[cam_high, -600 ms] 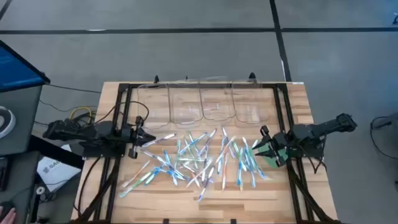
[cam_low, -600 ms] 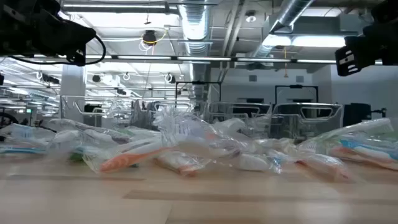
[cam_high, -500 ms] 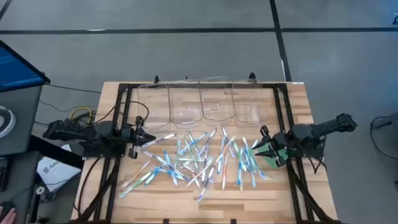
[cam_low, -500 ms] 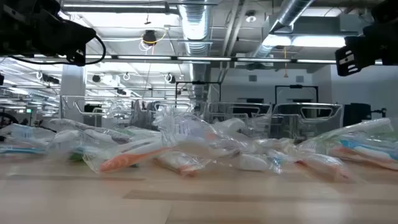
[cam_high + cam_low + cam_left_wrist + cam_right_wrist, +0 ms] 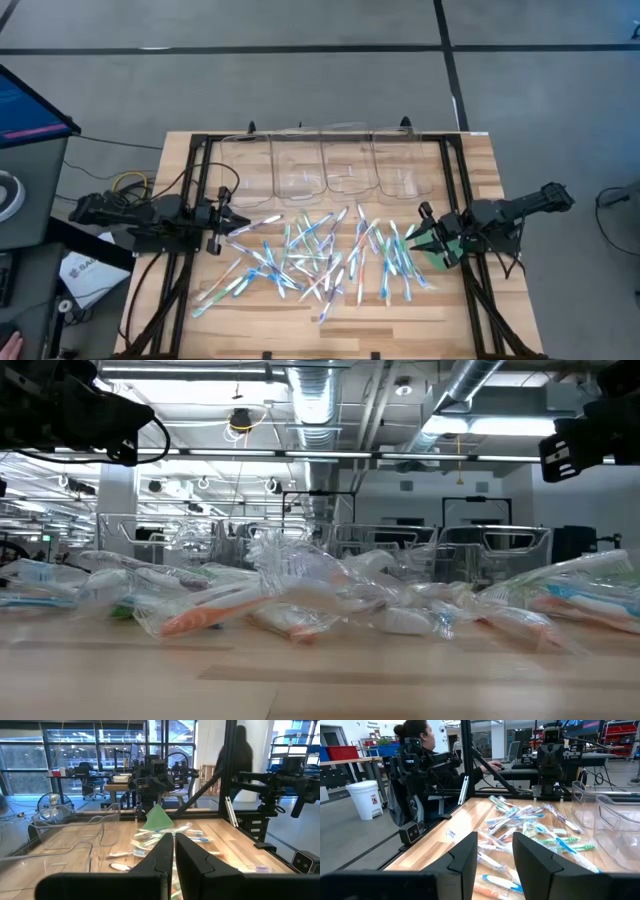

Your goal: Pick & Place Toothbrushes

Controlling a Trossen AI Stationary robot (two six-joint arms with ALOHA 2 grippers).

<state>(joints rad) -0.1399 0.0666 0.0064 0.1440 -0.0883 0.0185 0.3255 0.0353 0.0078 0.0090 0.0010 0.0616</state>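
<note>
Translucent toothbrushes (image 5: 325, 255) lie scattered between both arms, nearest ones just ahead of the right claw (image 5: 424, 236), its fingers apart and empty; the left claw (image 5: 226, 222) is together.

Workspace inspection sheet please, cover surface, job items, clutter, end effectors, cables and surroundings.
Surface: wooden table, black frame rails along its sides.
Job's things: toothbrushes scattered mid-table, none in the clear bins.
Clutter: green cone under the right arm.
End effectors: left end effector shut, empty, at the pile's left edge; right end effector open, empty, at its right edge.
Cables: yellow and black cables off the table's left side.
Surroundings: seated person beyond the table.
</note>
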